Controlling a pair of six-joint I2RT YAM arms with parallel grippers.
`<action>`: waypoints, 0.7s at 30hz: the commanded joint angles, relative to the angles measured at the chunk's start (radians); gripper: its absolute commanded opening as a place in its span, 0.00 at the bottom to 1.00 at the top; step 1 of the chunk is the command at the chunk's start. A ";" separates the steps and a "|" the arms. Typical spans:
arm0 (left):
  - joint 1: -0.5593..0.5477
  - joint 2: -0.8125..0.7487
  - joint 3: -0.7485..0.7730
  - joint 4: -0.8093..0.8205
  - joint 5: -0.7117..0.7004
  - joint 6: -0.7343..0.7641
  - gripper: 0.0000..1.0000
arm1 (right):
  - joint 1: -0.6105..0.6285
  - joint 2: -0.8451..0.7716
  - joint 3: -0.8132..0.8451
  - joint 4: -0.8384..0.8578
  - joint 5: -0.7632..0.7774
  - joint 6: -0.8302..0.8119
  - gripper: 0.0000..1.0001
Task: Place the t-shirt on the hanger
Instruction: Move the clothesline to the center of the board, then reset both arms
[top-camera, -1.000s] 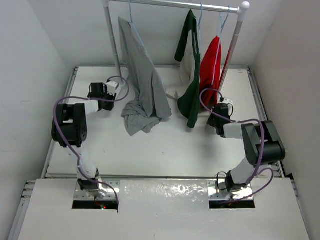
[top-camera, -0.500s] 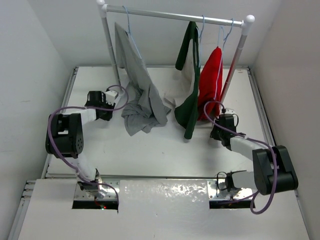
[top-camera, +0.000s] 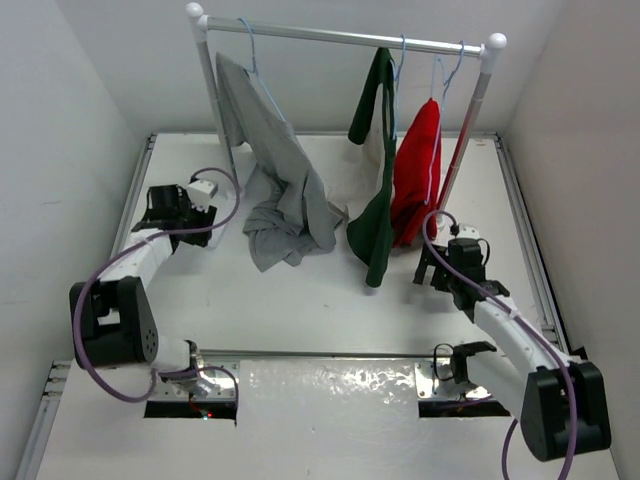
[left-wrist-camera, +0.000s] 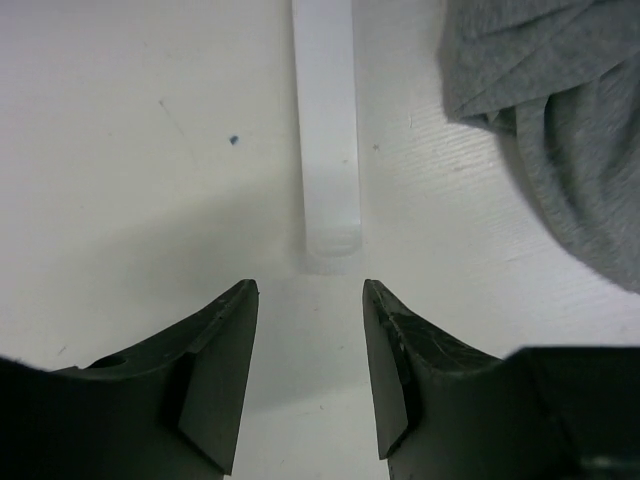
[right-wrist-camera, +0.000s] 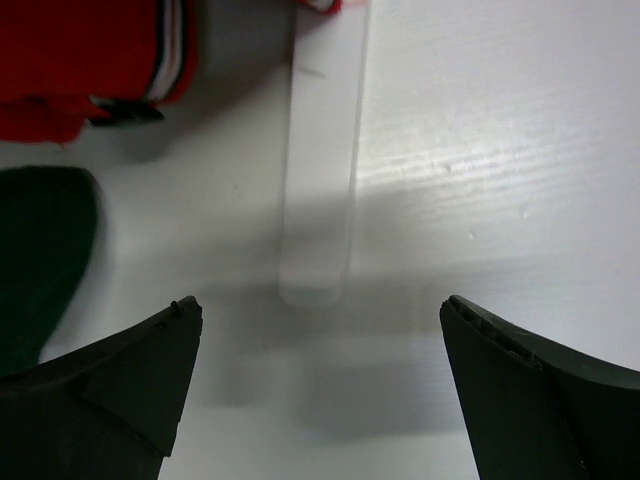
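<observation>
Both stand empty, the right claw (right-wrist-camera: 320, 315) spread wide and the left claw (left-wrist-camera: 310, 300) partly open, the t-shirt (top-camera: 375, 215) hanging just ahead-left of the right claw.

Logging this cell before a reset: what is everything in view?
rack: one, white posts and metal rail, far side of table
table: one, white, under everything
t-shirt: one, dark green and white, hanging right of mid-rail
hanger: one, pale blue, hooked over the t-shirt
other hangers: two, pale blue, above grey and red garments
grey garment: one, grey, rail's left end, bottom bunched on table
red garment: one, red, right of the t-shirt
left tool: one, black, open, facing the left post's foot
right tool: one, black, wide open, facing the right post's foot
</observation>
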 joint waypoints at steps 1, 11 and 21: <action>0.054 -0.043 -0.005 -0.005 0.062 -0.024 0.44 | -0.010 -0.047 -0.038 -0.091 0.017 0.006 0.99; 0.335 -0.054 -0.042 0.098 0.226 -0.187 0.40 | -0.037 -0.337 -0.100 -0.240 0.354 0.071 0.99; 0.359 -0.076 -0.078 0.138 0.220 -0.155 0.40 | -0.039 -0.561 -0.162 -0.234 0.523 0.054 0.99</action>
